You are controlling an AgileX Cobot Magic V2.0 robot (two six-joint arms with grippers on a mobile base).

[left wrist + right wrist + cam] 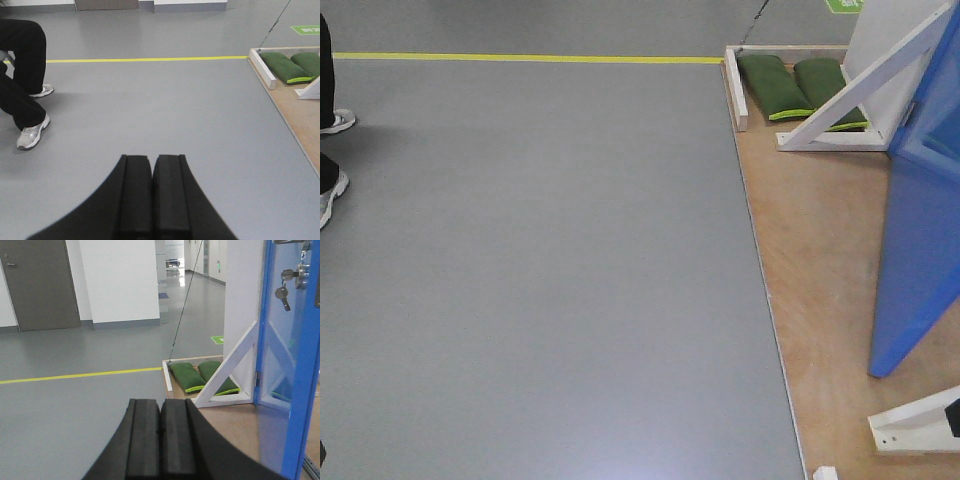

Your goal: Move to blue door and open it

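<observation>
My left claw [152, 162] sits lower centre, fingers pressed together, gripping nothing, over grey floor [165, 115]. My right claw [160, 407] is the same: closed, empty, lower centre. The blue door [298, 390] fills the right edge of the right wrist view, with keys [282, 292] hanging upper right. In the front view it's at the right edge, over the wooden platform [815, 260]. Green sandbags [790, 85] lie by the white brace [865, 90], upper right.

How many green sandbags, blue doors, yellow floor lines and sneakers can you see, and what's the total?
Green sandbags: 2
Blue door: 1
Yellow floor line: 1
Sneakers: 2
Total: 6
</observation>
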